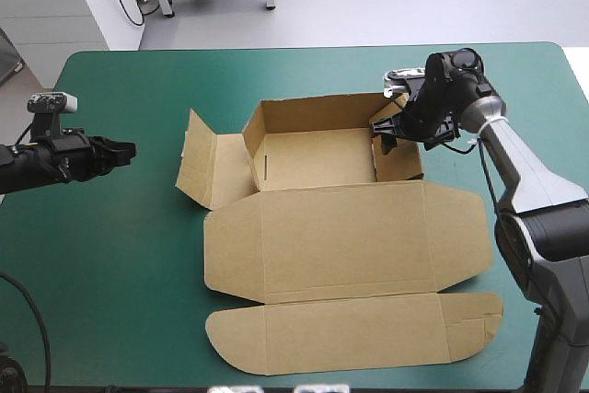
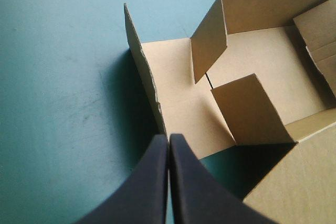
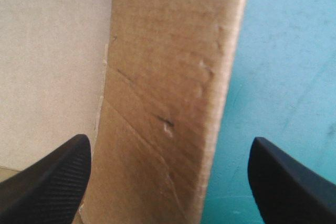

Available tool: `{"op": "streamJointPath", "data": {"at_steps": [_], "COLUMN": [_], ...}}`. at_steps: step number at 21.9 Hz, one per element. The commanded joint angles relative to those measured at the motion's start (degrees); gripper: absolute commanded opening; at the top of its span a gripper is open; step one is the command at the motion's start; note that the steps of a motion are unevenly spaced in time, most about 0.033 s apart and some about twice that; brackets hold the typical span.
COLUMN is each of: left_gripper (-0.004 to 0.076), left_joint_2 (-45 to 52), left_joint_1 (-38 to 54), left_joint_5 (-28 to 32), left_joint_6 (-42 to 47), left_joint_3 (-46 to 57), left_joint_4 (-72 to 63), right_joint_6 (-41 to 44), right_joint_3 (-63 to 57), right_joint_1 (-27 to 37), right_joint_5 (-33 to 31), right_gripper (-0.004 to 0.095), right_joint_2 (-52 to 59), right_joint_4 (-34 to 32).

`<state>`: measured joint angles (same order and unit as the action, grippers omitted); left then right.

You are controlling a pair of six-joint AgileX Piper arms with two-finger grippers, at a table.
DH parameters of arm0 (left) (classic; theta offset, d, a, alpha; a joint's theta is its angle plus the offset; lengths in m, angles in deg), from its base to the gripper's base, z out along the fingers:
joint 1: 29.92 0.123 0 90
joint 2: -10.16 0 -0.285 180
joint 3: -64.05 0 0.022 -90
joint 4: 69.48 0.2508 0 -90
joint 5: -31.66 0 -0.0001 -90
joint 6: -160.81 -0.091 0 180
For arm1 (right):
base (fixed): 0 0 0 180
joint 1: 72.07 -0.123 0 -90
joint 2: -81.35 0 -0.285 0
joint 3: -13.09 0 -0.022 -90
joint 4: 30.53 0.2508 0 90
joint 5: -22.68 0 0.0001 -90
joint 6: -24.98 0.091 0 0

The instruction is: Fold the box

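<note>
High view: box (image 1: 340, 227) is on the table (image 1: 120, 255) middle, lid flat; left gripper (image 1: 124, 149) slanted down, well apart from box; right gripper (image 1: 385, 131) tilted down at box's right wall.
Left wrist view: left gripper (image 2: 168, 139) jaws pressed together, pointing at box (image 2: 252, 66).
Right wrist view: right gripper (image 3: 168, 145) jaws wide, astride box (image 3: 168, 51) wall.

The table (image 1: 110, 264), spread with a teal-green cover, bears the brown box (image 1: 340, 200) at its middle. The box's tray (image 1: 317, 158) stands toward the far edge with walls raised. Its lid (image 1: 350, 241) lies flat on the cover, reaching almost to the near edge.
</note>
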<state>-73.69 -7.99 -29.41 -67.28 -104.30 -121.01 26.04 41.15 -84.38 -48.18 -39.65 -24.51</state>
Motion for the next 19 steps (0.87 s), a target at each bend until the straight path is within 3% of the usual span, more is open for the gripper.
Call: {"op": "streamJointPath", "data": {"at_steps": [1,5,16,19], "left_gripper": [-0.0008,-0.0008,-0.0008,-0.0008], "left_joint_2": [1.6,1.6,1.6,1.6], "left_joint_1": [-0.1,-0.1,-0.1,-0.1], "left_joint_5": [0.9,0.9,1.0,1.0], "left_joint_6": [0.5,0.4,0.4,0.4], "left_joint_3": [-1.6,-1.6,-1.6,-1.6], "left_joint_4": [-3.3,-3.3,-3.3,-3.3], "right_joint_6": [1.0,2.7,4.1,4.2], "right_joint_3": [1.9,1.9,1.8,1.8], "right_joint_1": [0.2,0.3,0.2,0.2], "right_joint_5": [-0.6,-0.6,-0.6,-0.6], "right_gripper": [0.0771,0.0771,0.0771,0.0734], "right_joint_2": [5.3,6.8,2.3,1.6], "right_joint_4": [-1.6,-6.9,-0.7,-2.0]}}
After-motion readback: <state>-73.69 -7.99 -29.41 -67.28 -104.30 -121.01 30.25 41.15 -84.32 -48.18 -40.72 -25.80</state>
